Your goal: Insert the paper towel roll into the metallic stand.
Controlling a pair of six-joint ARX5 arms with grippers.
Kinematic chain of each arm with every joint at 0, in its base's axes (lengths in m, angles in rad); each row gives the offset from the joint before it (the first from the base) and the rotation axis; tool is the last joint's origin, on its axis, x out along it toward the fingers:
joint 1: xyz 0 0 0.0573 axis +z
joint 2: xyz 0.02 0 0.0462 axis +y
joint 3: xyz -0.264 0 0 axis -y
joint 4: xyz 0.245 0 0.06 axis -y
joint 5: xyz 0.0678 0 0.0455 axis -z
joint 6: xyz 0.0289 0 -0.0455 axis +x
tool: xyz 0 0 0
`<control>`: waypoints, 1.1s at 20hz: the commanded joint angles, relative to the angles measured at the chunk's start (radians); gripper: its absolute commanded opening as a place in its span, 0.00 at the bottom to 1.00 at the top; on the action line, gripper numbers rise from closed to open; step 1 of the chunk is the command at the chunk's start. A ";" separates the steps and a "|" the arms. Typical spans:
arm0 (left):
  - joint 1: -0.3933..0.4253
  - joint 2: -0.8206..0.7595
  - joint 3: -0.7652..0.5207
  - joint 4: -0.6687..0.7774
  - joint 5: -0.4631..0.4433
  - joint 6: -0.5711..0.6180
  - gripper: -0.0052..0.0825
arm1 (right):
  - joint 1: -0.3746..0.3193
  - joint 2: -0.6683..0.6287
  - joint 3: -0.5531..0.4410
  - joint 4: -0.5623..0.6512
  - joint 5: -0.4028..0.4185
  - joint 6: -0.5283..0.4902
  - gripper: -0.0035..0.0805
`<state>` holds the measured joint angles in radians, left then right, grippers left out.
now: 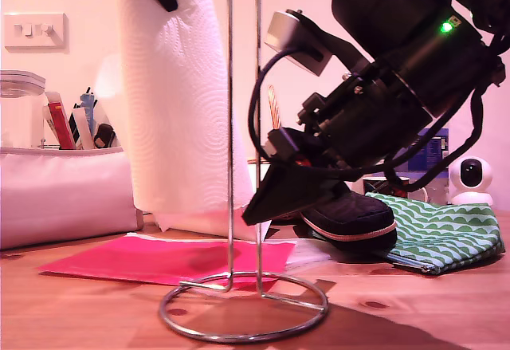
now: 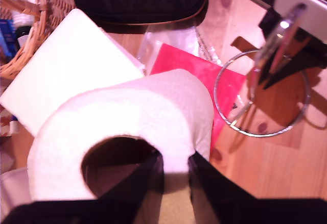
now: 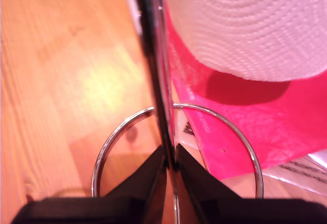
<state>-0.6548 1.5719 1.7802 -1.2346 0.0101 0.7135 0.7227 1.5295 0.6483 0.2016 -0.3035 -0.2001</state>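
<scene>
While the thick white embossed paper towel roll (image 1: 179, 103) hangs clear of the wooden table (image 1: 414, 310), held beside the tall chrome wire stand (image 1: 243, 127) and not yet above it, the main risk is a misaligned descent. The first gripper (image 2: 175, 170) pinches the roll's wall, one finger inside the brown hollow core (image 2: 115, 163) and one outside. That hold sits on one side only, so the roll could swing or tilt. The second gripper (image 3: 170, 163) is closed around the stand's upright loop low down, near the round ring base (image 3: 245, 147), steadying it. If the core comes down off-centre, its rim would probably catch the loop's top and tip the stand, or the soft wall could slip from the pinch (paper gives little friction). The roll's lower edge hangs over a flat pink sheet (image 1: 159, 258), and the loose flap might snag the wire.
</scene>
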 commanded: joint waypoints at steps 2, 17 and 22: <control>-0.002 -0.043 0.013 0.007 -0.008 -0.003 0.03 | 0.031 0.023 -0.011 0.004 -0.047 0.045 0.03; -0.002 -0.043 0.039 -0.007 -0.072 -0.008 0.03 | 0.067 0.023 -0.011 -0.008 -0.001 0.044 0.26; -0.002 -0.052 0.042 -0.011 -0.071 -0.007 0.03 | 0.068 -0.001 -0.011 -0.001 -0.032 0.071 0.36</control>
<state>-0.6544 1.5463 1.7988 -1.2541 -0.0597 0.7101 0.7815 1.5360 0.6479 0.1944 -0.3271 -0.1364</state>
